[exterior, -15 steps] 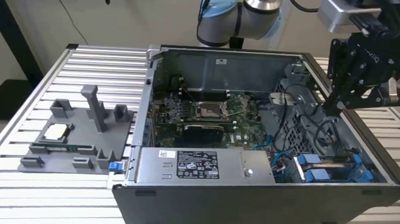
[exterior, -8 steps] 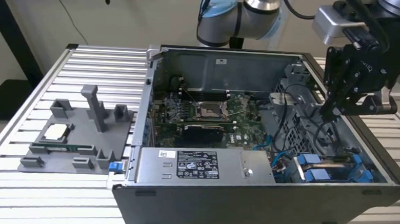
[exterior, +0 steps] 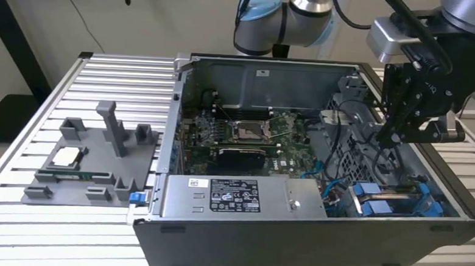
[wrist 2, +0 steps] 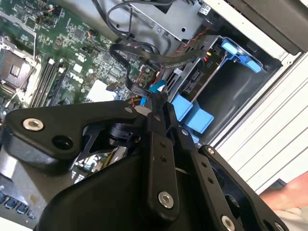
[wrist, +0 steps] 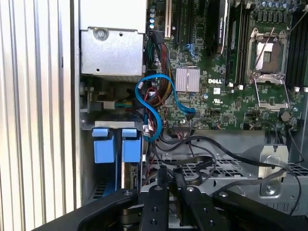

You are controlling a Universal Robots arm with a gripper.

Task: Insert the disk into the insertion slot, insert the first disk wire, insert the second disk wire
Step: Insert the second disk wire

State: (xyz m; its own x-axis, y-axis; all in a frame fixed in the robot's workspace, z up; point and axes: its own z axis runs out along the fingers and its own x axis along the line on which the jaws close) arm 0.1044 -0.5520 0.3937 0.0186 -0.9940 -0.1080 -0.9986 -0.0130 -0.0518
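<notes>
The disk in its blue carrier frame lies inside the insertion slot, at the case's near corner on the exterior view's right. Its blue tabs and its connector edge show in the wrist views. My gripper hangs almost shut inside the open case, above the perforated drive cage and back from the disk. Its fingers are almost together, most likely with something thin held between them. A looped blue wire and a flat black wire lie loose between my gripper and the motherboard.
The grey power supply box sits along the case's near wall. The motherboard fills the case floor. A grey fixture tray with small parts stands on the slatted table at the exterior view's left.
</notes>
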